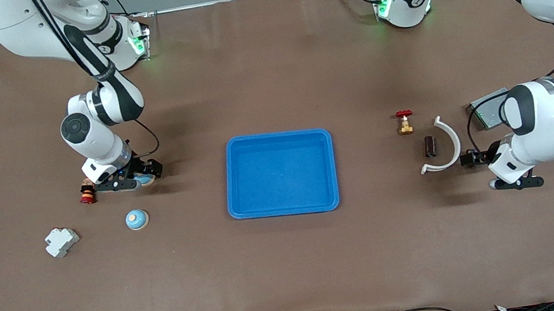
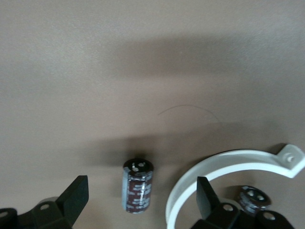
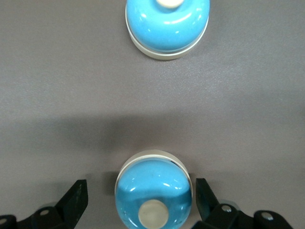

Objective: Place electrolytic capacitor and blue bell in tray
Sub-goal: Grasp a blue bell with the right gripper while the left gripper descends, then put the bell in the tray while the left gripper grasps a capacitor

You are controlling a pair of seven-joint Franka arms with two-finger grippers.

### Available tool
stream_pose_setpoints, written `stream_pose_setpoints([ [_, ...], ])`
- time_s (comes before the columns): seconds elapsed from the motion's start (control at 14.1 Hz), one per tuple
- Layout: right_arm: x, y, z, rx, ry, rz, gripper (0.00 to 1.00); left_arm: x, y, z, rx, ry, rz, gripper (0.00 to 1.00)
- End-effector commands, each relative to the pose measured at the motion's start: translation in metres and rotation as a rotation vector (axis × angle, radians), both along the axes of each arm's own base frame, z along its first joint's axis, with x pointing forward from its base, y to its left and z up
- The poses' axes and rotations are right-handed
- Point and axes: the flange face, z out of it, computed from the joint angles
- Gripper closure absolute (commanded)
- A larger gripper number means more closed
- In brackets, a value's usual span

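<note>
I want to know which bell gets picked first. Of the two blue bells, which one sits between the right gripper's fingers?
The bell under the right gripper, beside the red stacked toy. The other bell lies in the open, nearer the front camera.

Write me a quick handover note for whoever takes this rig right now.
Left gripper: open, above the electrolytic capacitor, not closed on it.
Right gripper: open, straddling a blue bell; a second blue bell sits nearer the front camera.
The tray holds nothing.
Done: both grippers lined up.
Left: grasp each, carry to tray, release.
</note>
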Motion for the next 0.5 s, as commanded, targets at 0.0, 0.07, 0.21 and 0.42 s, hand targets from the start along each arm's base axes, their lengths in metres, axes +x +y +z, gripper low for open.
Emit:
stream_pose_setpoints([
  [0.0, -0.0028, -0.0037, -0.0052, -0.013, -0.006, 0.014, 0.0, -0.0002, 0.0054, -0.0076, 0.049, -0.003, -0.045, 0.0],
  [0.07, -0.0033, -0.0045, -0.0057, -0.015, -0.004, 0.015, 0.0, -0.0003, 0.0083, -0.0101, 0.052, -0.004, -0.046, 0.0],
  [0.21, -0.0039, -0.0036, -0.0061, -0.017, 0.0, 0.032, 0.68, -0.0011, 0.0112, -0.0116, 0.053, -0.003, -0.042, 0.0],
  [0.42, -0.004, -0.0029, -0.0067, -0.017, 0.003, 0.026, 1.0, -0.0021, 0.011, -0.0165, 0.051, 0.005, -0.043, 0.0],
])
